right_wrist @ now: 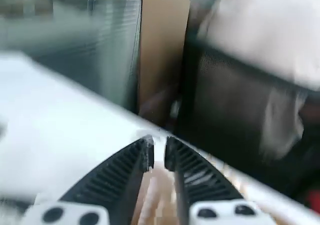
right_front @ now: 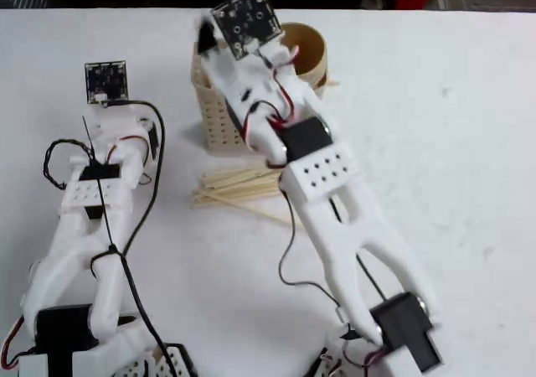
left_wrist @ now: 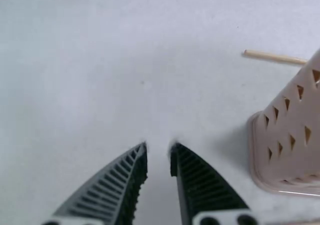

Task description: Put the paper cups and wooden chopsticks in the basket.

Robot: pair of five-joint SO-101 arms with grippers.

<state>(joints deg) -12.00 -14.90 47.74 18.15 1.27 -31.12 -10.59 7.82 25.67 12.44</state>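
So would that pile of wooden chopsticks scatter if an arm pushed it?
Probably: the chopsticks lie loose and fanned on the table, nothing binding them, so a push would likely spread them. They look thin and straight, so probably light and stiff.

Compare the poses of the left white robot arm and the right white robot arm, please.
Reach: the left white robot arm ends beside the cream perforated plastic basket, while the right white robot arm stretches over the pile of wooden chopsticks to above the basket.
Aim: the left arm's tool hangs above the bare white table; the right arm's tool points past the table's far edge.
Both have black ribbed tools.
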